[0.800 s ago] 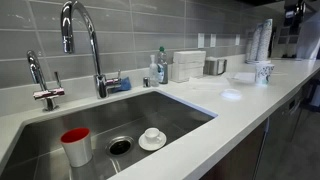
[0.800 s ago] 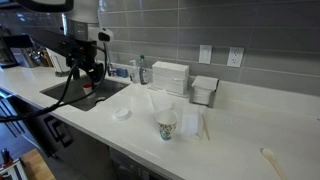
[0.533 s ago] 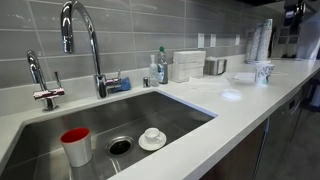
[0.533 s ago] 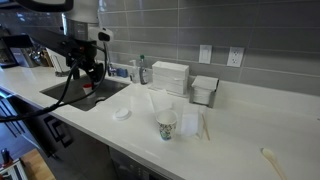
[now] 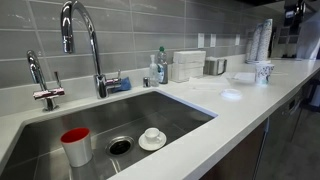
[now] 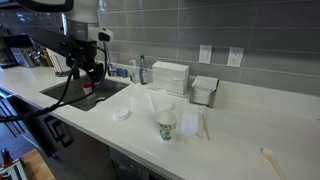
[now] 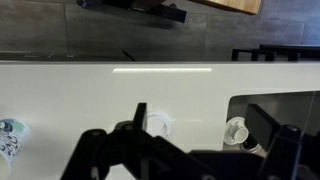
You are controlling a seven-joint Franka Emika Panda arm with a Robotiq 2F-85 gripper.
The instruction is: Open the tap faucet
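Nothing has moved: the pincer hangs spread and empty, away from the tall chrome gooseneck tap faucet. Opening looks not yet begun.

Over the sink the way to the tap faucet is open: a red cup and a white cup on a saucer stand low on the basin floor, well under the spout. The short tap stands near on one side; a blue item (kind unclear) lies just beside the base on the other, a soap bottle farther along.
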